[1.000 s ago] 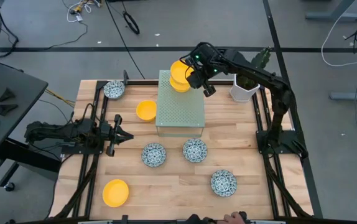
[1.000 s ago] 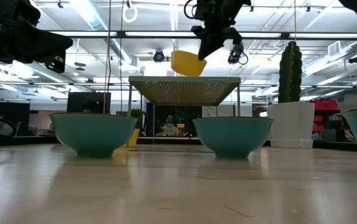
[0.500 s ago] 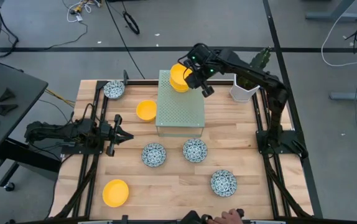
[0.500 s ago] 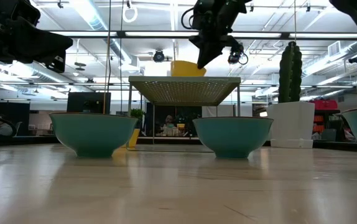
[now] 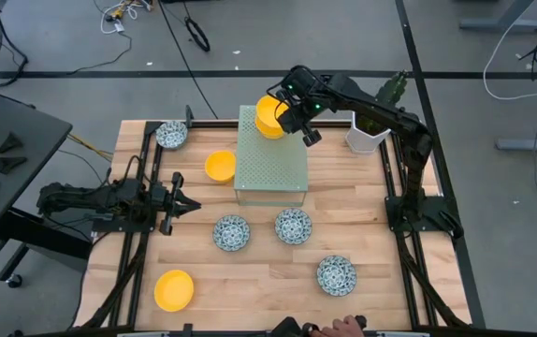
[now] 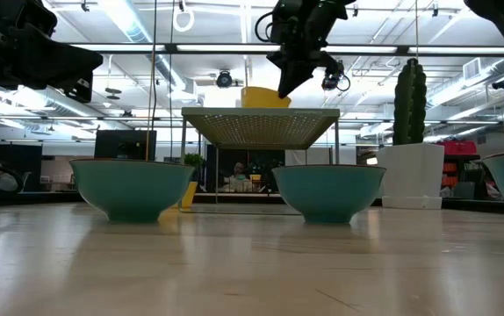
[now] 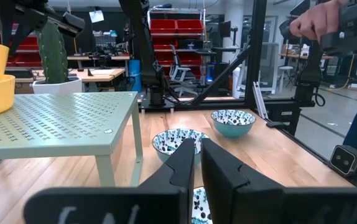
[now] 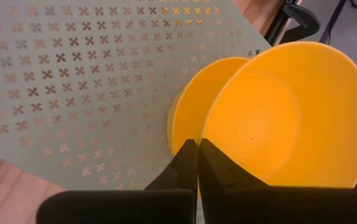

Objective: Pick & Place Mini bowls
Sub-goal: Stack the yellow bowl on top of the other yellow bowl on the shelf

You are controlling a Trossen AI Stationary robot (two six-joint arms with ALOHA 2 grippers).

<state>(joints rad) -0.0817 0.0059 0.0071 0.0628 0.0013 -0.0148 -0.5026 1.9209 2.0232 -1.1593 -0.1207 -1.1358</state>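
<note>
Stacking a yellow bowl on the green rack

Our right gripper [image 8: 197, 149] is pinched shut on the rim of a yellow bowl [image 8: 290, 115], holding it tilted into a second yellow bowl [image 8: 194, 112] already on the perforated rack [image 5: 270, 159]. We judge these bowls light, stiff and slick, so the thin rim is the best hold. Our left gripper [image 7: 197, 163] waits at the table's left side, fingers nearly together, empty.

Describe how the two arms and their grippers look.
Both arms are dark, jointed, on black bases. The right arm shows a small green light near its wrist. Each gripper, left gripper and right gripper, has two dark, tapering fingers. No markings are legible.
</note>
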